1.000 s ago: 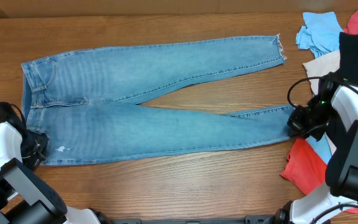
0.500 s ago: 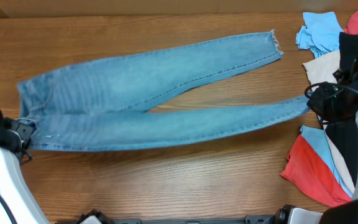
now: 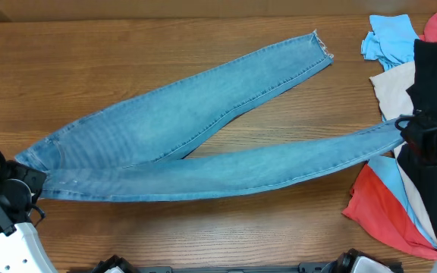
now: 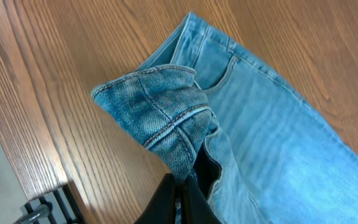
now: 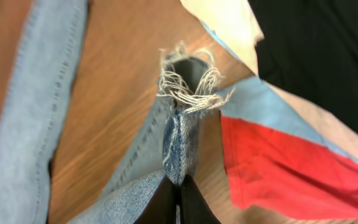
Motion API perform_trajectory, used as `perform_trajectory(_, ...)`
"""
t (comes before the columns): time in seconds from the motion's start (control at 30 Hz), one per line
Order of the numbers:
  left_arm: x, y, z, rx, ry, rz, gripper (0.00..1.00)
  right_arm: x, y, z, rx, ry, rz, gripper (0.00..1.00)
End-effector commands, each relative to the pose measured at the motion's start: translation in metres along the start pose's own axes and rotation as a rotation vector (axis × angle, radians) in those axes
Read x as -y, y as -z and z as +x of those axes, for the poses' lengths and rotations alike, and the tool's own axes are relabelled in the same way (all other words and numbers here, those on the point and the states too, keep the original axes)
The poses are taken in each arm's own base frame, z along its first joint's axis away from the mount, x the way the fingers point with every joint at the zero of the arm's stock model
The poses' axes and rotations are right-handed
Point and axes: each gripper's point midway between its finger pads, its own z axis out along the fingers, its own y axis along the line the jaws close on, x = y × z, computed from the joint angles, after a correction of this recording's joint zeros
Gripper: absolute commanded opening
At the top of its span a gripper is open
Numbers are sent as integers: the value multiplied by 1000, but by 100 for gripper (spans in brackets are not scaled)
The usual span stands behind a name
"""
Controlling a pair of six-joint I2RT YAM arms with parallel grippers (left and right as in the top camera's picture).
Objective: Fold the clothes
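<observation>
In the overhead view the right arm is hard to make out against the black garment (image 3: 435, 83) at the right edge, and the left arm is cut off at the lower left corner. The long light blue denim jeans (image 3: 196, 144) stretch across the middle of the wooden surface (image 3: 165, 53), with the legs splayed toward the upper right and the right. The left end effector (image 4: 180, 186) is clamped on the bunched waistband. The right end effector (image 5: 179, 183) pinches the lower leg's frayed hem, near a red cloth (image 5: 278, 168).
</observation>
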Motion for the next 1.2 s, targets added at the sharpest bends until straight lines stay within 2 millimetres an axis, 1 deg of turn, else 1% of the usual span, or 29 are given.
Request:
perform_trajectory(0.0,-6,12,-17,83,5,-36,4,-10,12,-19,90,54,-11,4)
perform_trajectory(0.07,-8,8,-19,77,15,-58,4,-16,5,-24,92,77,-20,4)
perform_trajectory(0.13,-8,1,-20,63,24,-76,4,-23,-8,-28,77,93,-24,4)
perform_trajectory(0.17,-8,-6,-22,48,30,-93,4,-28,-19,-32,55,103,-23,4)
perform_trajectory(0.23,-5,-17,-24,28,30,-105,4,-33,-34,-36,22,113,-18,4)
perform_trajectory(0.33,2,-35,-33,19,29,-111,4,-47,-52,-47,-16,135,-16,4)
perform_trajectory(0.37,5,-41,-37,19,29,-111,4,-53,-57,-52,-22,148,-19,4)
perform_trajectory(0.4,10,-55,-44,18,29,-111,4,-69,-68,-65,-25,175,-21,4)
perform_trajectory(0.43,13,-62,-47,14,28,-112,4,-75,-72,-69,-27,187,-23,4)
perform_trajectory(0.53,18,-83,-50,-7,23,-124,4,-97,-87,-82,-27,241,-31,4)
perform_trajectory(0.63,25,-107,-53,-35,21,-120,4,-118,-102,-97,13,280,-27,4)
perform_trajectory(0.7,34,-121,-53,-56,22,-92,4,-129,-112,-105,41,298,-31,4)
perform_trajectory(0.8,46,-141,-59,-60,25,-54,4,-143,-132,-113,66,316,-46,4)
perform_trajectory(0.93,59,-156,-69,-33,26,-8,4,-149,-159,-118,69,322,-49,4)
perform_trajectory(1.07,67,-159,-78,-2,28,26,4,-152,-183,-123,75,322,-57,4)
perform_trajectory(1.17,75,-158,-80,14,17,44,4,-159,-191,-128,96,328,-77,4)
